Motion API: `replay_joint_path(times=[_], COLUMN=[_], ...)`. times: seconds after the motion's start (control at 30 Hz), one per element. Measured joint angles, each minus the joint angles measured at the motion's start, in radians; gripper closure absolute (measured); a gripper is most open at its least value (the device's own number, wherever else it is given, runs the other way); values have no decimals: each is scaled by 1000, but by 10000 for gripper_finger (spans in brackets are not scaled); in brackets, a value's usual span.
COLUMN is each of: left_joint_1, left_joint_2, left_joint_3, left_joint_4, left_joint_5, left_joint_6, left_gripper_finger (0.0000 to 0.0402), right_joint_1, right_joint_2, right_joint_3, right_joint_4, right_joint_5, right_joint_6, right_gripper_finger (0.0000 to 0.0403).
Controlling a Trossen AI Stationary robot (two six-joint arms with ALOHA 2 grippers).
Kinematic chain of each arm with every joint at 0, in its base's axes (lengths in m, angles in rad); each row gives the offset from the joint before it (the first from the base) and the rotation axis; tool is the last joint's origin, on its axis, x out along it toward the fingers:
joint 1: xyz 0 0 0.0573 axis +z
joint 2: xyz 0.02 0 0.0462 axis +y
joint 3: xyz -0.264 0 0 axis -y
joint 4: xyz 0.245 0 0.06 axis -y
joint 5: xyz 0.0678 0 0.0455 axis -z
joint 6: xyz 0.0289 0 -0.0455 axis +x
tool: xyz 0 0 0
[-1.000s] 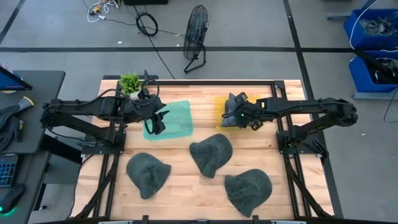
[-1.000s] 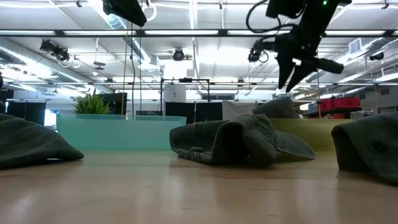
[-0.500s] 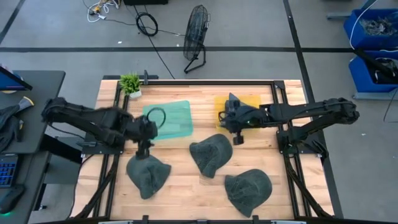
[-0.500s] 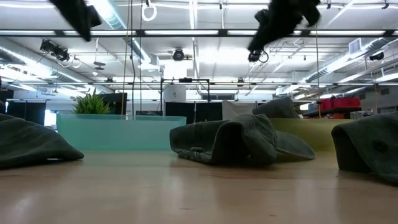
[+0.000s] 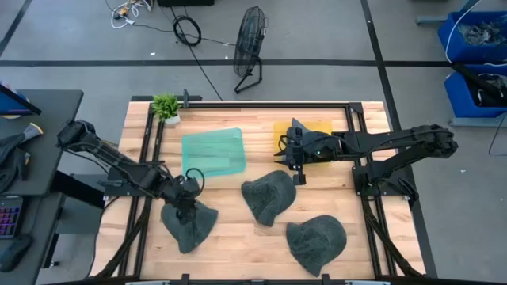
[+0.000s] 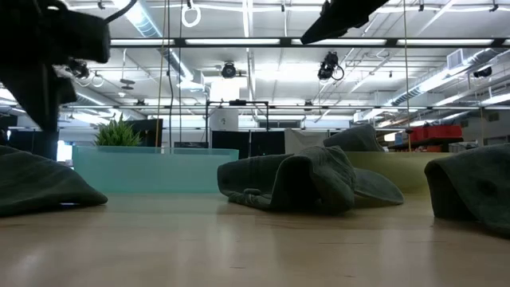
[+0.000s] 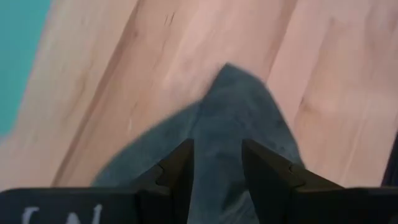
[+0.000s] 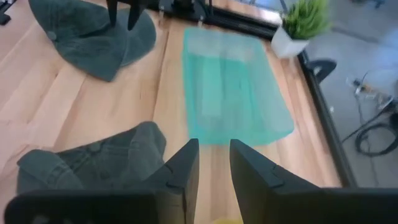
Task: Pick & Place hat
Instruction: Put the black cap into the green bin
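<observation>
Several dark grey hats are in view. The left hat lies flat near the table's near-left, the middle hat at the centre, and the right hat near the near edge. Another hat rests on the yellow tray. My left gripper points down over the left hat's far edge, part open; the wrist view shows the hat below its fingers. My right gripper is open and hovers just beyond the middle hat, touching nothing. My left gripper comes at the left hat from above, pointing down. Its part-open fingers are still above the cloth at the hat's far edge. The hat lies flat on the table.
A teal tray lies on the far-left part of the table, with a small potted plant at the far-left corner. Bare wood shows between the hats. A dark frame rail runs along the table's far edge.
My left gripper has swung from above the teal tray toward the near edge and dropped to the left hat. My right gripper is still over the near edge of the yellow tray, having moved a little left and toward the near edge, and now hovers by the middle hat. The hats have not moved.
</observation>
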State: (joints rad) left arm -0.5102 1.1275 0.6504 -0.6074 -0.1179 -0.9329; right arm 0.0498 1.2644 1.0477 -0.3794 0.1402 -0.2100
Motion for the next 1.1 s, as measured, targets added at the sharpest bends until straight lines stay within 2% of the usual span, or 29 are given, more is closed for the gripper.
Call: replay_joint_path(times=[0.33, 0.53, 0.63, 0.83, 0.97, 1.1], left_joint_1=[-120, -160, -166, -167, -168, -168], left_joint_2=[25, 110, 138, 136, 137, 137], left_joint_3=[-57, -54, -54, -41, 19, 144], left_joint_4=[-8, -12, -10, 3, -6, -51], left_joint_5=[1, -4, 5, 23, 37, 34], left_joint_6=[-184, -158, -149, -55, 25, 210], left_gripper_finger=[264, 265, 280, 386, 394, 396], right_joint_1=[0, 0, 0, -1, 0, 0], right_joint_2=[0, 0, 0, 0, 0, 0], right_joint_3=[0, 0, 0, 0, 0, 0], right_joint_4=[-27, -28, -29, -28, -27, -25], right_joint_5=[0, 1, 1, 1, 1, 1], right_joint_6=[57, 81, 77, 71, 71, 66], right_gripper_finger=[310, 310, 310, 310, 310, 310])
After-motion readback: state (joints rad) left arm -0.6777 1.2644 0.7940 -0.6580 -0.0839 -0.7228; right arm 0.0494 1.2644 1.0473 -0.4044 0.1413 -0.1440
